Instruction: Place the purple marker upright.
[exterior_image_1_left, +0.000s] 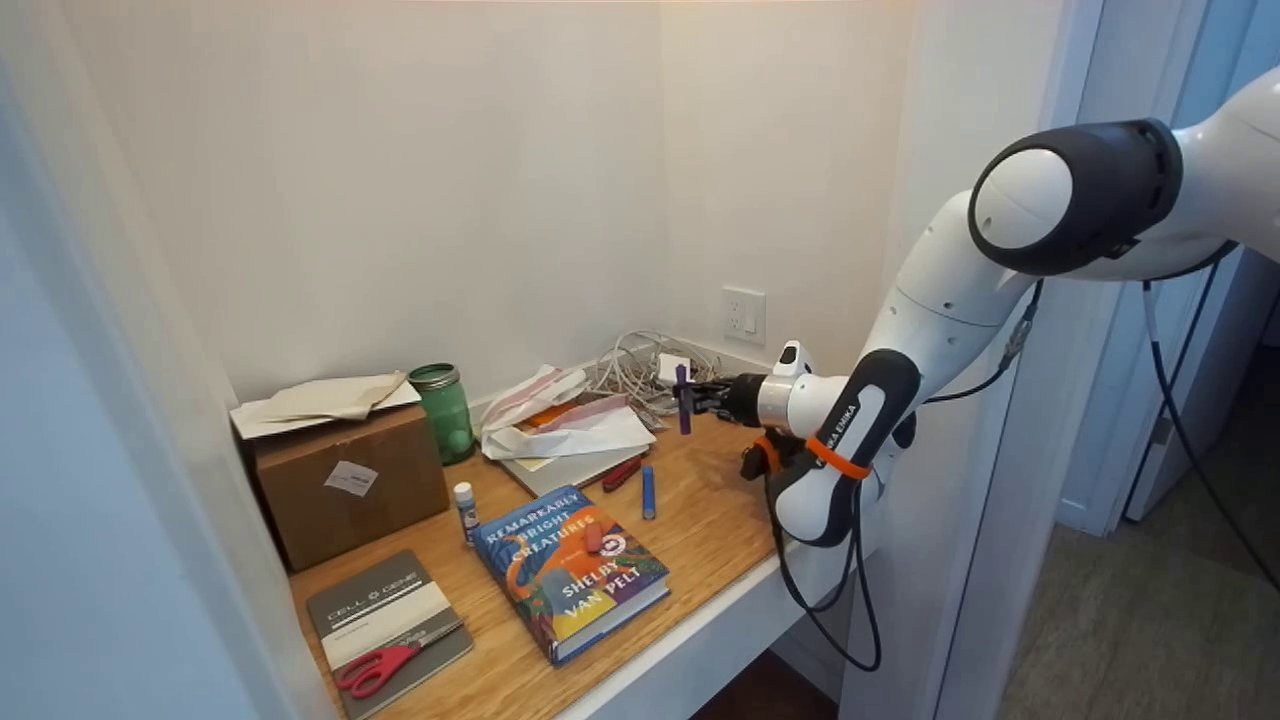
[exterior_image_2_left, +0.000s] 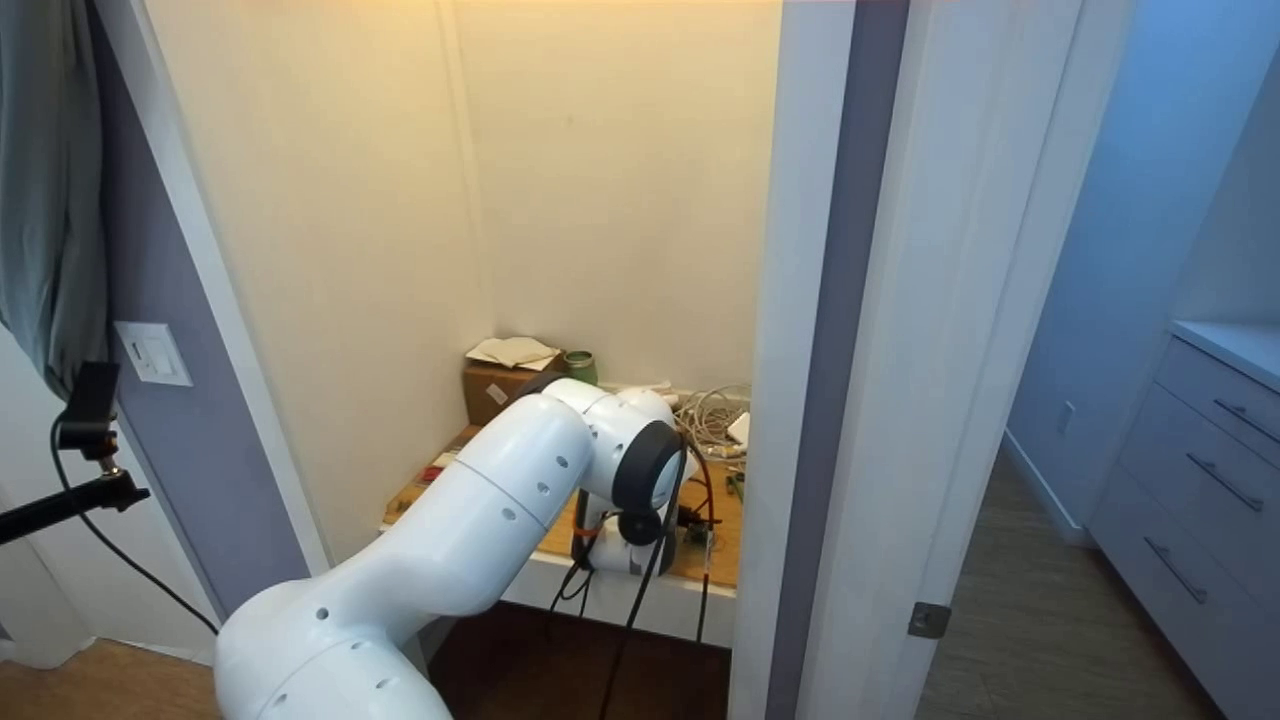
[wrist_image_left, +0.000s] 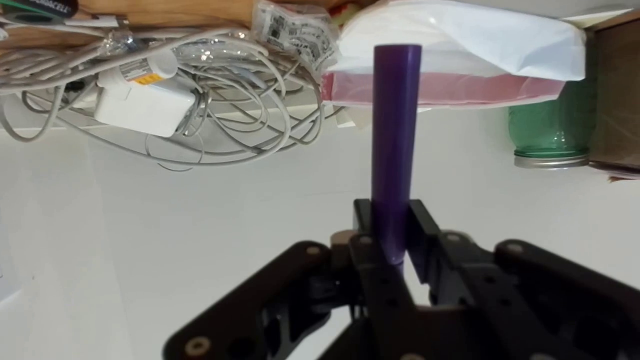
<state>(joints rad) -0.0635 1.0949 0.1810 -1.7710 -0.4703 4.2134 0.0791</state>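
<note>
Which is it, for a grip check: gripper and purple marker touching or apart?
Touching: the wrist view shows the gripper clamping the purple marker between its fingers.

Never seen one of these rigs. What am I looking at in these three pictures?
The machine is a single white robot arm ending in a black gripper. Both exterior views are shot from outside the robot. The wrist view is shot from the arm itself and appears upside down: the green jar is stood on its head there.

On the wooden desk are a colourful book, a notebook with red scissors on it, a blue marker, a cardboard box and tangled cables.

The gripper is closed on the purple marker, holding it roughly upright, apparently clear of the desk.
</note>
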